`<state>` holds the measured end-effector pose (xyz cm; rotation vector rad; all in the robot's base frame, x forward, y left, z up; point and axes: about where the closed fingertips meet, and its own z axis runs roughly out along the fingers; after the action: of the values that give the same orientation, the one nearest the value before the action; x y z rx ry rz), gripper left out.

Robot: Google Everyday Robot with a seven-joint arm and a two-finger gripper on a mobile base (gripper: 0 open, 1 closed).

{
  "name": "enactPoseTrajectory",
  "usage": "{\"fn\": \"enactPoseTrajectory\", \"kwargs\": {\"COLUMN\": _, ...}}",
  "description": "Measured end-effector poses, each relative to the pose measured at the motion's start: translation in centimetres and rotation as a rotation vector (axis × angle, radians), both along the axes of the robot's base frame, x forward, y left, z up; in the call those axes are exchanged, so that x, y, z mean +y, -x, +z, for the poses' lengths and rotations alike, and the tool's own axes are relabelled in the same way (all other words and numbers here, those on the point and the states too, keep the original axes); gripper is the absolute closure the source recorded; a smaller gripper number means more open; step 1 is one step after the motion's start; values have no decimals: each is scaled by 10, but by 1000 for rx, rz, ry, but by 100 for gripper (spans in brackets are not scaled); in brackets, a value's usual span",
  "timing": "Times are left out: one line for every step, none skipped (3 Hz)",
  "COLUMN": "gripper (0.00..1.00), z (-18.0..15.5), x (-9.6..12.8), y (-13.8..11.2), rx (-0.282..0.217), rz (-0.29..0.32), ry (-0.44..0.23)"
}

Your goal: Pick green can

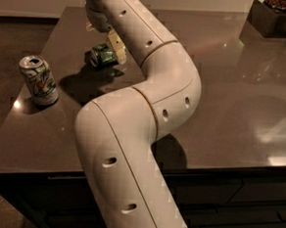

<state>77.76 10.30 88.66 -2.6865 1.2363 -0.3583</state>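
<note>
My pincer (116,51): low over the far left part of the table (242,93), just right of the green can.
Its grip: wide apart.
Green can (101,55): lying on its side on the table, close against my pincer; whether they touch, I cannot tell.
White can (39,80): upright near the table's left edge, apart from the green one.

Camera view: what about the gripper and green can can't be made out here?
- Gripper, camera view: mostly hidden behind the arm, over the green can; contact unclear.
- Green can: right end covered by the gripper.
- Dark container, far right corner: cut off by the top edge.
</note>
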Motion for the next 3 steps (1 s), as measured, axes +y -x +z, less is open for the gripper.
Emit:
{"fn": "enactPoseTrajectory", "kwargs": {"gripper": 18, "z": -10, "x": -6, "y": -3, "rx": 14, "rz": -15, "ry": 10}}
{"fn": "enactPoseTrajectory", "kwargs": {"gripper": 42, "z": -19, "x": -7, "y": -4, "rx": 30, "rz": -24, "ry": 20}}
{"fn": "enactPoseTrajectory", "kwargs": {"gripper": 73, "z": -14, "x": -7, "y": -2, "rx": 29, "rz": -41, "ry": 25}}
